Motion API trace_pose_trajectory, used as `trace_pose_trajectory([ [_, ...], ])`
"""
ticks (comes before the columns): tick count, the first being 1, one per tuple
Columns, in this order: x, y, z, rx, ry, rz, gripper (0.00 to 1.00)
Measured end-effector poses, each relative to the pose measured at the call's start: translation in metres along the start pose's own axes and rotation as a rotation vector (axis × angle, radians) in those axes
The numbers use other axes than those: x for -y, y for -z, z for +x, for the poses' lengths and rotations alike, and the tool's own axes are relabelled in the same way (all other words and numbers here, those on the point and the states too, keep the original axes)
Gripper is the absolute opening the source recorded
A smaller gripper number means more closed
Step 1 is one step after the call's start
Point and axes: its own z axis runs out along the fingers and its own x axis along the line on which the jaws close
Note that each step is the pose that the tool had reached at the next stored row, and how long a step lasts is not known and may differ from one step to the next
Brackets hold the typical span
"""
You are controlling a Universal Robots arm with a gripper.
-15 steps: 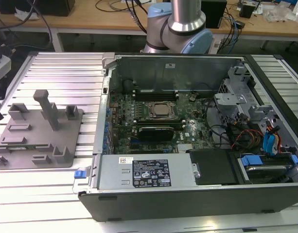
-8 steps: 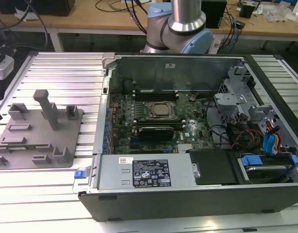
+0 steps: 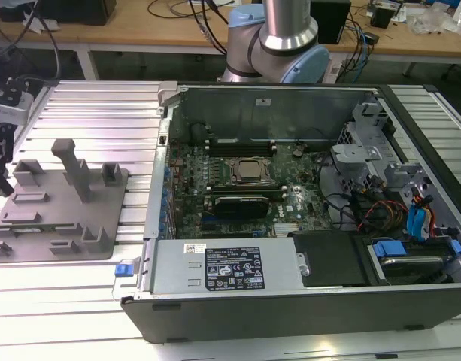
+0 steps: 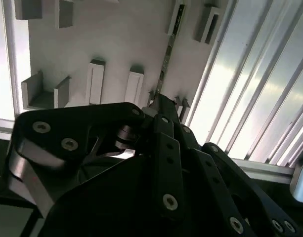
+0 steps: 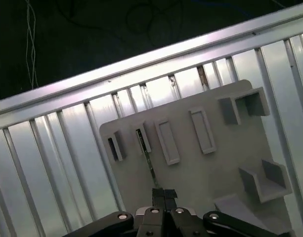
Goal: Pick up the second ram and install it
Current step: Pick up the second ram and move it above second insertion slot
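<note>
The second ram (image 5: 147,159) shows edge-on as a thin dark strip, running from a small slot block on the grey fixture plate (image 5: 191,173) back to my fingertips. My gripper (image 5: 163,193) is shut on its near end. In the second wrist view the same strip, the second ram (image 4: 167,52), runs away from my gripper (image 4: 160,99) over the fixture plate (image 4: 116,39). Whether it still rests in the slot I cannot tell. In the exterior view my gripper (image 3: 0,180) hangs at the far left, beside the fixture plate (image 3: 65,226).
The open computer case (image 3: 215,271) fills the middle and right of the exterior view. Its motherboard carries the CPU socket (image 3: 250,171) with long black memory slots (image 3: 241,143) beside it. Ribbed aluminium table (image 3: 102,113) lies under the fixture. The arm's base (image 3: 279,45) stands behind the case.
</note>
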Motion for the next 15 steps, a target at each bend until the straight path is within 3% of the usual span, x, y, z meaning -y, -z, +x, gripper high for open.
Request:
trace_pose_trajectory([
  [2,-0.0002,-0.0050,-0.0001,0.0011,0.074,0.0006,0.08],
  [4,-0.0001,-0.0054,-0.0001,-0.0053,0.088,0.0020,0.08],
  [6,-0.0002,-0.0054,-0.0001,-0.0057,0.088,0.0017,0.08],
  [7,-0.0001,-0.0059,-0.0002,-0.0033,0.088,-0.0207,0.08],
  [8,-0.0001,-0.0060,-0.0001,-0.0016,0.089,-0.0347,0.08],
  [9,0.0000,-0.0064,-0.0001,-0.0030,0.090,-0.0580,0.08],
  [15,0.0044,-0.0117,0.0019,-0.0030,0.096,-0.0607,0.08],
])
